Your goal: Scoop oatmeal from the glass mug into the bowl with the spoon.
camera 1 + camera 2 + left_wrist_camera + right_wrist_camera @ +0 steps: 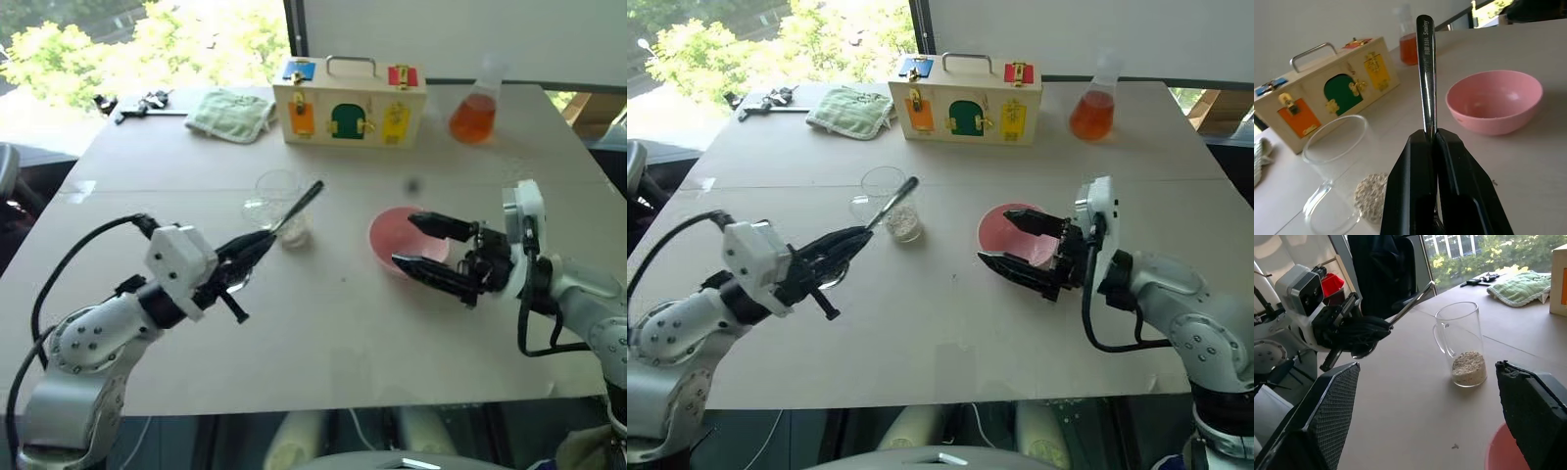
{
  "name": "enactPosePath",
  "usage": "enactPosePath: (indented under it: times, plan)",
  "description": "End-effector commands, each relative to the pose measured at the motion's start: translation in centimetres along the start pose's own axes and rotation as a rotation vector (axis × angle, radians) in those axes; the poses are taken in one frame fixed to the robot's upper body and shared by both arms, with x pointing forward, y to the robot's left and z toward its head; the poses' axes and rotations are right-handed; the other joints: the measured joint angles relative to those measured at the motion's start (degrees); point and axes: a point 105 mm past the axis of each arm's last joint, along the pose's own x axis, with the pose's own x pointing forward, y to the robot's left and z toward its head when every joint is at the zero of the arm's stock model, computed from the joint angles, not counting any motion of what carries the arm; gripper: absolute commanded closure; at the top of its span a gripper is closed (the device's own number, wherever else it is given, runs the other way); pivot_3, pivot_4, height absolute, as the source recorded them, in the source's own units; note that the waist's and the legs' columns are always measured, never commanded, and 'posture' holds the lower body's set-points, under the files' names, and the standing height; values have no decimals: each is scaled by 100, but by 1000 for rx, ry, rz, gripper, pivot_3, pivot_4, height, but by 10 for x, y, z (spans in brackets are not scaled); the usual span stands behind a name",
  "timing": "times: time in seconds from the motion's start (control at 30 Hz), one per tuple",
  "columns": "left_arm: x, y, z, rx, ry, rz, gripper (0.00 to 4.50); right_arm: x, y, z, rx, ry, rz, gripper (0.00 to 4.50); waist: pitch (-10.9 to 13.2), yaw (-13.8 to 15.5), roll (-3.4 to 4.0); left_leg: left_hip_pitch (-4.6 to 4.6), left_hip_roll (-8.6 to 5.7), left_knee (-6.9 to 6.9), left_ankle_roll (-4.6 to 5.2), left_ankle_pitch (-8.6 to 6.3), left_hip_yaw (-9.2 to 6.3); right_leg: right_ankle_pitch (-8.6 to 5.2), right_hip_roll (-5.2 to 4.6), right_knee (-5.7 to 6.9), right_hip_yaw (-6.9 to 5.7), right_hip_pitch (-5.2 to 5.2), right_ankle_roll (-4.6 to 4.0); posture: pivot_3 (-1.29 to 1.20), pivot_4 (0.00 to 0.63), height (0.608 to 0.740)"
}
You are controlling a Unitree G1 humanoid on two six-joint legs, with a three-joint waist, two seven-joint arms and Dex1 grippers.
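As light catches it, slim shiny spoon (1425,73)

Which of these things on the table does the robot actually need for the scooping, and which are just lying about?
Needed: spoon in the shut left gripper; glass mug; oatmeal in it; pink bowl by the open right gripper.

Lying about: wooden latch box; flask of orange liquid; green cloth; small dark tools.

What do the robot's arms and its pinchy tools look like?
Both arms are smooth silver-grey metal with rounded joints. Each wrist carries a white boxy block, and a black cable loops alongside each arm. The left tool and right tool each have two black fingers with bumpy, textured pads.
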Motion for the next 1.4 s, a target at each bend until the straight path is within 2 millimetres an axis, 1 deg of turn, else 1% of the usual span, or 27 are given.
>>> enactPosePath:
  times: [0.03, 0.1, 0.17, 0.23, 0.37, 0.43, 0.53, 0.73, 0.97, 1.13, 1.17, 1.2, 1.23, 1.3, 1.4]
  plan:
    - [17, -4, 6, 53, -92, -80, 4473, 6, -10, -2, 45, 14, -63, 0, 0, 2, 0, -1, 0, 0, 0, 0, 0, 0, 0, -2, 1, -1, 0, 0, 150, 740]
    - [30, -5, 5, 67, -137, -126, 4473, 12, -13, -3, 129, 5, -90, 0, 0, 4, -2, -15, 0, 3, 0, 0, -1, 0, 0, -3, -1, -14, 0, 0, 150, 740]
    - [38, -5, 3, 74, -158, -151, 4473, 16, -14, -1, 154, -7, -107, 0, 1, -3, -2, -23, -1, 6, 0, 1, -1, 0, 0, -2, -3, -22, 1, 0, 150, 740]
    - [43, -6, 1, 69, -178, -175, 4473, 18, -13, 4, 185, -33, -106, 0, 1, -34, -2, -37, -1, 8, 1, 1, -2, 1, 0, -1, -3, -34, 1, 0, 150, 740]
    - [51, -16, -5, 67, -205, -238, 4473, 23, -12, 10, 273, -64, -97, 0, 1, -75, -2, -45, 0, 9, 1, 2, -2, 1, 3, 1, -1, -46, 1, 0, 150, 740]
    - [57, -19, -5, 75, -220, -266, 4473, 26, -13, 14, 282, -80, -95, 0, 1, -96, -2, -49, -1, 13, 1, 2, -4, 1, 2, 2, -3, -47, 1, 0, 150, 740]
    - [64, -19, -5, 83, -240, -272, 4473, 27, -12, 16, 287, -76, -85, 0, 0, -103, -2, -51, -2, 19, 1, 2, -6, 1, 2, 6, -6, -47, 2, 0, 150, 740]
    - [73, -19, -3, 83, -275, -251, 4473, 25, -5, 11, 305, -40, -49, 0, 0, -150, -1, -52, -2, 20, 2, 2, -9, 1, 2, 7, -7, -48, 2, 0, 150, 740]
    - [79, -15, -2, 86, -287, -228, 4473, 23, -6, 9, 309, -30, -59, 0, 0, -153, -1, -56, -1, 29, 2, 3, -9, 2, 4, 15, -7, -51, 2, 0, 150, 740]
    - [79, -15, -3, 81, -287, -223, 4473, 24, -8, 10, 307, -38, -67, 0, 0, -154, -1, -60, -1, 38, 2, 2, -9, 2, 4, 15, -7, -51, 3, 0, 150, 740]
    - [79, -16, -3, 80, -287, -223, 4492, 24, -9, 11, 307, -41, -67, 255, 0, -154, -1, -61, -1, 38, 2, 2, -10, 2, 4, 15, -7, -52, 3, 0, 150, 740]
    - [79, -16, -3, 79, -286, -224, 4500, 24, -9, 12, 308, -45, -68, 409, 0, -153, -1, -61, -1, 38, 2, 2, -10, 2, 4, 15, -7, -52, 3, 0, 150, 740]
    - [79, -17, -4, 80, -285, -224, 4500, 25, -10, 12, 310, -51, -69, 783, 0, -153, -1, -61, -1, 39, 2, 2, -10, 2, 4, 15, -8, -51, 3, 0, 150, 740]
    - [80, -17, -4, 78, -284, -223, 4500, 26, -10, 14, 317, -62, -68, 1665, 0, -153, -1, -62, -1, 41, 2, 2, -10, 2, 4, 16, -7, -52, 3, 0, 150, 740]
    - [79, -18, -4, 73, -284, -219, 4500, 27, -10, 15, 327, -75, -72, 3160, 0, -153, -1, -62, -1, 42, 2, 2, -10, 2, 5, 17, -8, -51, 3, 0, 150, 740]
